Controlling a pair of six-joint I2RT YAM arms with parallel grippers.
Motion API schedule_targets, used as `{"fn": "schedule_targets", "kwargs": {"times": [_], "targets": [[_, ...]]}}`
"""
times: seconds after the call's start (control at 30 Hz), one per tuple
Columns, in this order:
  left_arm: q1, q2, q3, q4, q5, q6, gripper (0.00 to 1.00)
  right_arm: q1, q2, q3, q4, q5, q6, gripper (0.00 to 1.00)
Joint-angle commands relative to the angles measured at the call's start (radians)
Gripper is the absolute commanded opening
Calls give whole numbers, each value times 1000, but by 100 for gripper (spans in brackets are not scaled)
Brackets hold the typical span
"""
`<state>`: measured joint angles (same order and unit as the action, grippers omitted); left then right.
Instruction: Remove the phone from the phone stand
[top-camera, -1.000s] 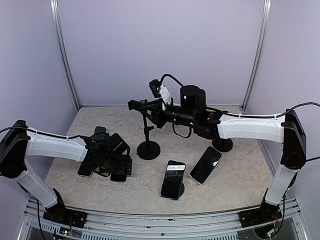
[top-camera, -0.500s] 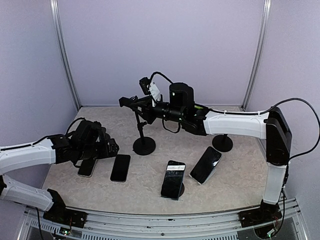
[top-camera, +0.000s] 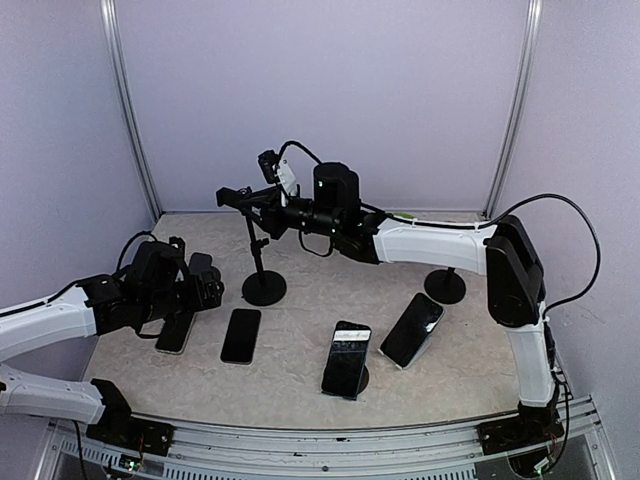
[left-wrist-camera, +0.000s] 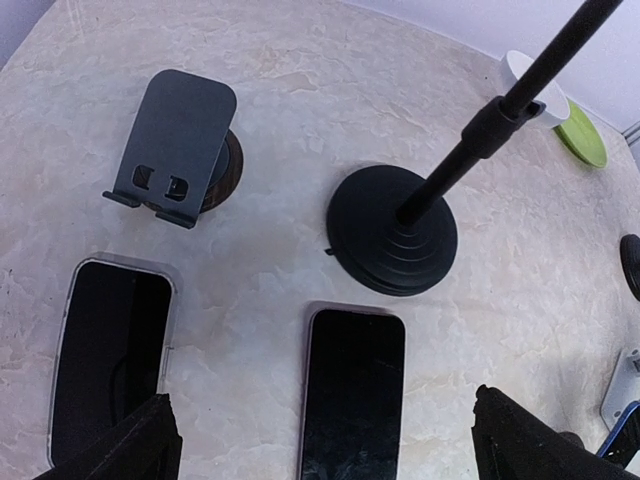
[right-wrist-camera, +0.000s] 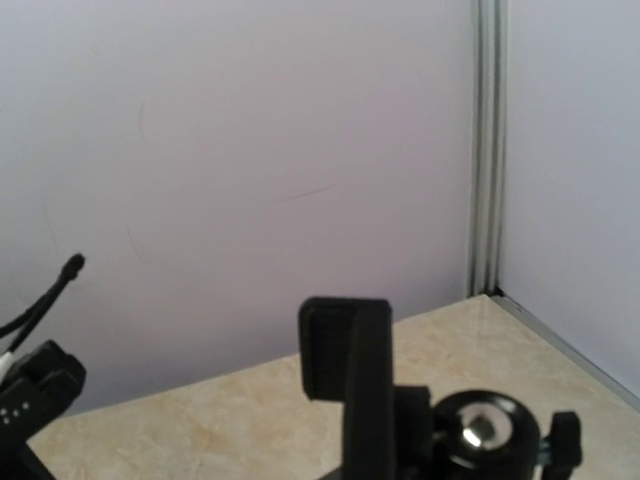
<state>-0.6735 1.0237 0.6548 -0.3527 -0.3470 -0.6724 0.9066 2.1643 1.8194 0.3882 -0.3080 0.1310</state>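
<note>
Nearest, at 6 o'clock on the counter (top-camera: 300, 400): propped phone (top-camera: 346, 358), leaning on near stand (top-camera: 361, 381). At its 2 o'clock, second propped phone (top-camera: 411, 329), likewise tilted. Out at 8 o'clock, two phones lying flat side by side: inner phone (top-camera: 241, 335), outer phone (top-camera: 175, 333). Above those, left tool (left-wrist-camera: 335, 448), spread wide, holding nothing. Just beyond the outer phone, empty stand (left-wrist-camera: 180, 150). At 10 o'clock, pole stand (top-camera: 264, 288), round base just past the inner phone's far end. Up at its head, right tool (top-camera: 258, 203), narrow, apparently clamped there, though fingers hidden from the wrist view. Farther back, at 2 o'clock, round base (top-camera: 445, 286) with a pole.
</note>
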Motion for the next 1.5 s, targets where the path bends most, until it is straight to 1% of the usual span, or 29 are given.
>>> {"fn": "schedule_targets", "kwargs": {"times": [0.0, 0.2, 0.4, 0.63, 0.83, 0.9, 1.0, 1.1, 1.2, 1.33, 1.4, 1.47], "targets": [[9, -10, -21, 15, -21, 25, 99, -6, 31, 112, 126, -34, 14, 0], [23, -30, -30, 16, -28, 37, 99, -6, 111, 222, 115, -30, -2, 0], [42, -49, -39, 24, -24, 47, 99, -12, 167, 293, 123, -6, -28, 0], [60, -47, -46, 28, -11, 61, 99, -22, 218, 326, 171, -5, 0, 0], [63, -49, -51, 31, -6, 66, 99, -27, 232, 317, 181, -12, 36, 0], [65, -53, -52, 33, 0, 71, 99, -26, 224, 304, 185, -12, 39, 6], [65, -63, -52, 42, 13, 81, 99, -26, 204, 272, 190, -8, 37, 20], [66, -71, -52, 51, 28, 85, 99, -26, 176, 233, 196, -6, 36, 29], [65, -66, -48, 53, 39, 82, 99, -27, 150, 189, 213, -2, 36, 41], [64, -50, -46, 54, 53, 76, 99, -27, 117, 139, 231, 5, 38, 67], [61, -40, -44, 56, 62, 74, 99, -26, 104, 123, 232, 6, 37, 77], [48, -35, -40, 58, 65, 67, 99, -26, 85, 96, 240, 5, 36, 84]]}}
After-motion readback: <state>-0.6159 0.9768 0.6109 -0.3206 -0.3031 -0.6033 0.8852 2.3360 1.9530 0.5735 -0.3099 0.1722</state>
